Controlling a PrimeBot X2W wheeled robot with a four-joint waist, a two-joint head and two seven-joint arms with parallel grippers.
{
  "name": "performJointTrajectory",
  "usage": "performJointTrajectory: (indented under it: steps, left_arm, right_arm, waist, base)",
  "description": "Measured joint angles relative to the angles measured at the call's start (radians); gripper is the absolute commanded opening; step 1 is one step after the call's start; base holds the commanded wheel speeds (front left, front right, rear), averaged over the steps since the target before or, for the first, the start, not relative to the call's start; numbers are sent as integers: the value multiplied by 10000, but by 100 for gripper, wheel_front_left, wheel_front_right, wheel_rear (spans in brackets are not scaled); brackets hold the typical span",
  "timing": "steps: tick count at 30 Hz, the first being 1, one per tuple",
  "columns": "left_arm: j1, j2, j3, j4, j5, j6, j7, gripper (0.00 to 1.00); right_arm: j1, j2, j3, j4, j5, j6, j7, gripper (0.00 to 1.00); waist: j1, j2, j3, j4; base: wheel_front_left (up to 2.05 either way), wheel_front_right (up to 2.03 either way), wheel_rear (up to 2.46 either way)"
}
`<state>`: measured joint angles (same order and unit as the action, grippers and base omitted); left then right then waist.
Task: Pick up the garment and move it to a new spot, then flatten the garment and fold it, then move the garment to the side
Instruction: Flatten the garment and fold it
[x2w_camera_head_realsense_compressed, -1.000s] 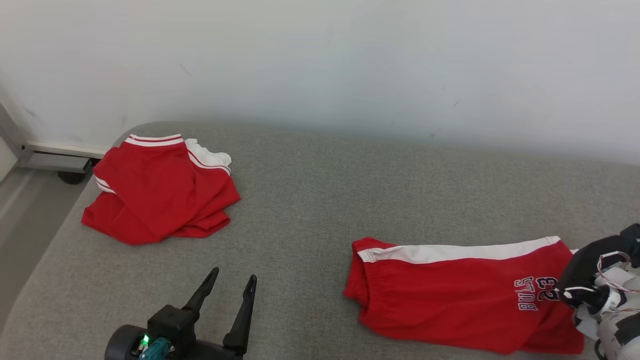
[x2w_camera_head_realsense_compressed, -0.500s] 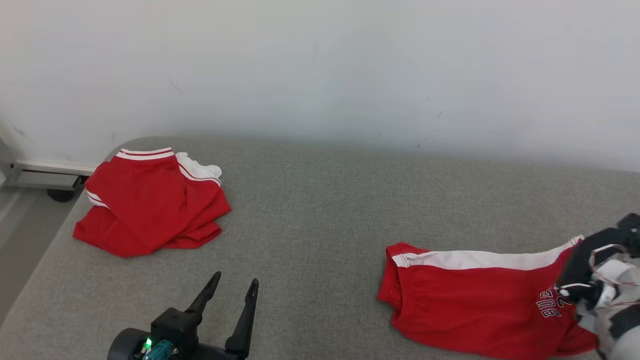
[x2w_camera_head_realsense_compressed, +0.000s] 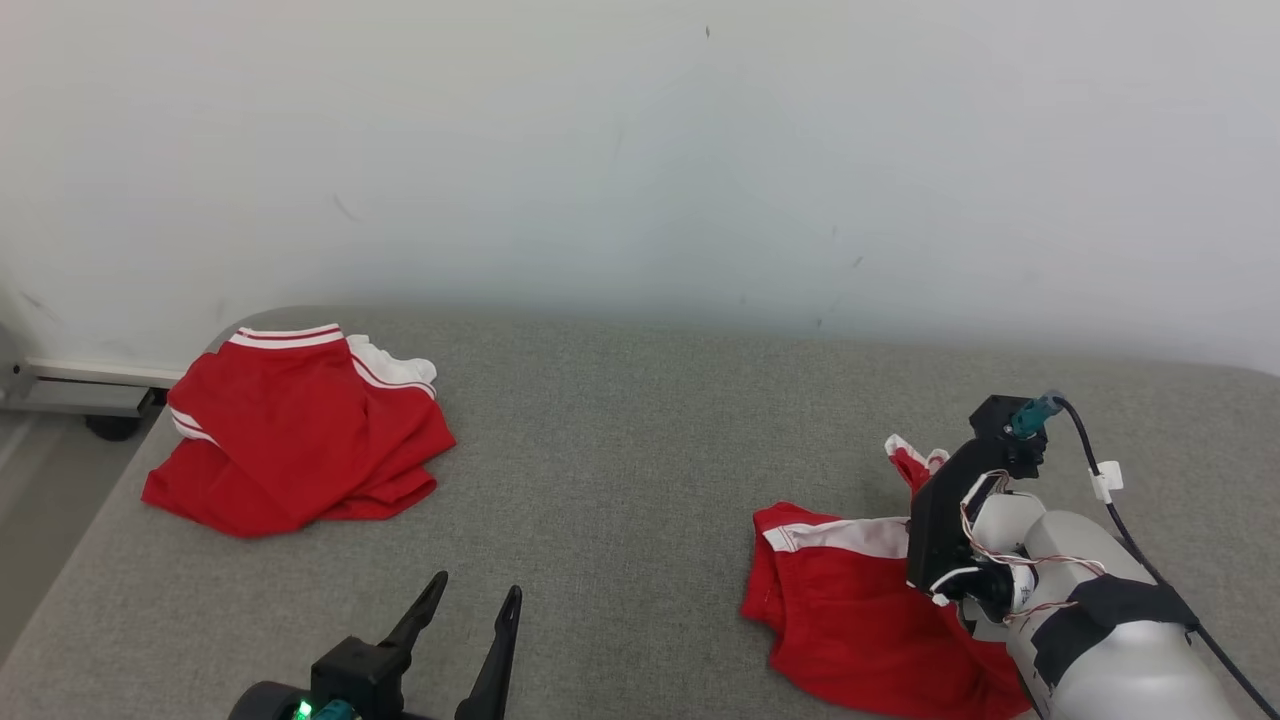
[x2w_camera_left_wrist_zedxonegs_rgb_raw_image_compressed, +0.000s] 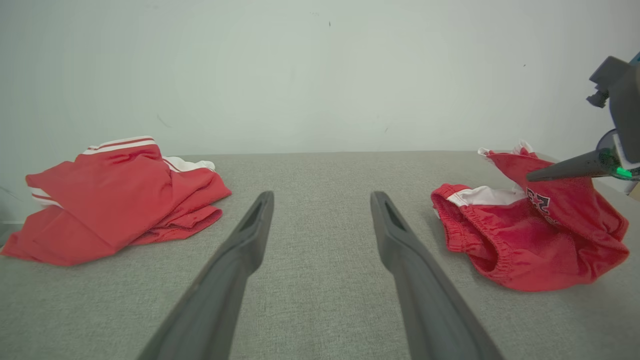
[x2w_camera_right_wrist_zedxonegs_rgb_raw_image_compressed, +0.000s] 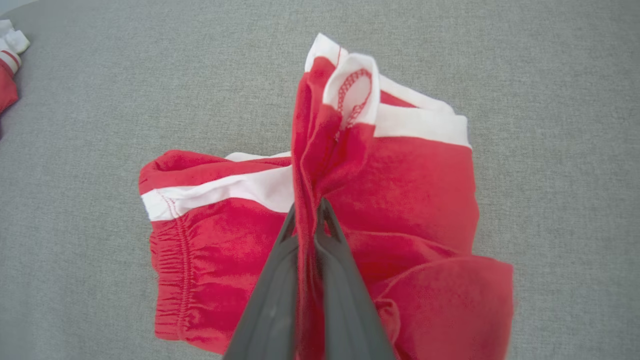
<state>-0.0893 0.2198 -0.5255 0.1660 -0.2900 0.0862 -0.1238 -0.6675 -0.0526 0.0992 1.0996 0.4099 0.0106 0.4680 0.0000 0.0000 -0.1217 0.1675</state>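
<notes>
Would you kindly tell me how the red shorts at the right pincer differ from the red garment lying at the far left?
The red shorts are pinched in the right pincer, one hem lifted; the red garment lies untouched in a loose heap. The shorts carry a broad white band and dark lettering; the garment has thin striped trim. Both are red and white, on the grey fabric surface.

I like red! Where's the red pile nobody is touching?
In the head view, the red pile lies at the far left of the grey cushion, apart from the shorts in the right hand.
</notes>
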Motion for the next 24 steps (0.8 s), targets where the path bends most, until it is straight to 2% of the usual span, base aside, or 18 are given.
performJointTrajectory:
  steps: [6, 11, 13, 18, 22, 24]
  left_arm:
    - [84, -13, -35, 2, -12, 0, 2, 100]
    - [84, -13, -42, -6, -27, 0, 2, 100]
    - [74, -52, -123, 0, -27, -86, 13, 100]
    - [21, -128, -261, 33, -25, -174, 90, 100]
    - [-18, -178, -324, 46, -25, -245, 136, 100]
    - [-26, -174, -313, 50, -25, -245, 146, 100]
  right_arm:
    - [60, 98, 497, -470, 0, 376, 265, 0]
    - [327, 67, 1045, -823, 8, 420, 531, 0]
    - [615, -77, 2224, -1638, 920, 403, 704, 0]
    - [907, -50, 3678, -2911, 2144, -303, 970, 0]
    - [1048, -42, 4314, -3595, 2748, -928, 1175, 0]
    - [1062, -48, 4573, -3693, 2913, -1053, 1319, 0]
  waist:
    - [0, -1, -131, -64]
    - [0, -1, -185, -74]
    - [0, 0, -188, -26]
    - [0, 0, -156, 148]
    - [0, -1, -85, 296]
    - [0, 0, -36, 349]
  base:
    - [0, 0, 0]
    - [0, 0, 0]
    - [0, 0, 0]
    - [0, 0, 0]
    - [0, 0, 0]
    - [0, 0, 0]
